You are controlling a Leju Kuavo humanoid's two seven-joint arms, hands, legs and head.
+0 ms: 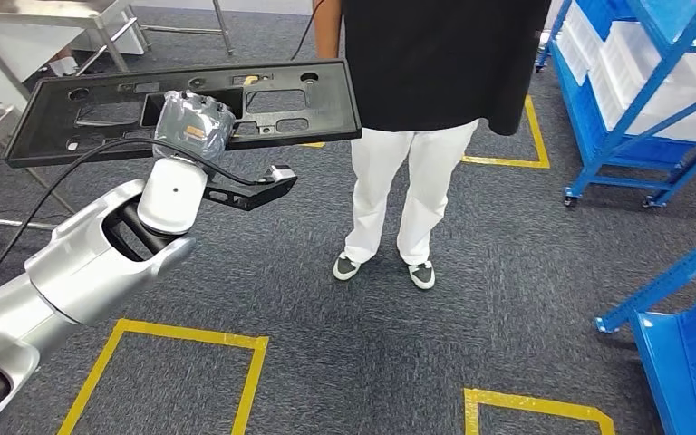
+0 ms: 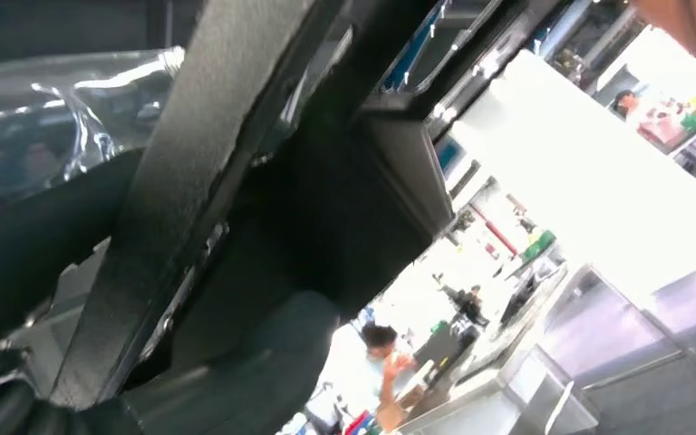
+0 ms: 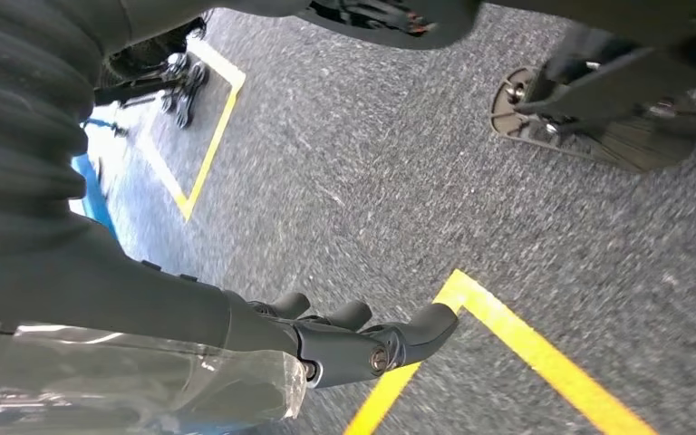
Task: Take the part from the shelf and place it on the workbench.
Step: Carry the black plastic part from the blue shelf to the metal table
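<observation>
A long flat black plastic part (image 1: 317,95) with several cut-outs is held level in the air at the upper left of the head view. My left hand (image 1: 193,127), wrapped in clear plastic film, grips it near the middle of its near edge. Close up in the left wrist view, the dark part (image 2: 236,172) crosses in front of the hand's film cover (image 2: 54,118). A steel workbench (image 1: 45,14) stands beyond the part at the far left. My right hand (image 3: 362,340) hangs over the grey carpet, its fingers loosely extended and holding nothing.
A person (image 1: 417,136) in a black top and white trousers stands directly ahead, close to the part's right end. Blue shelving (image 1: 634,82) with white bins runs along the right, and a blue rack (image 1: 689,362) sits at the lower right. Yellow tape squares (image 1: 172,340) mark the carpet.
</observation>
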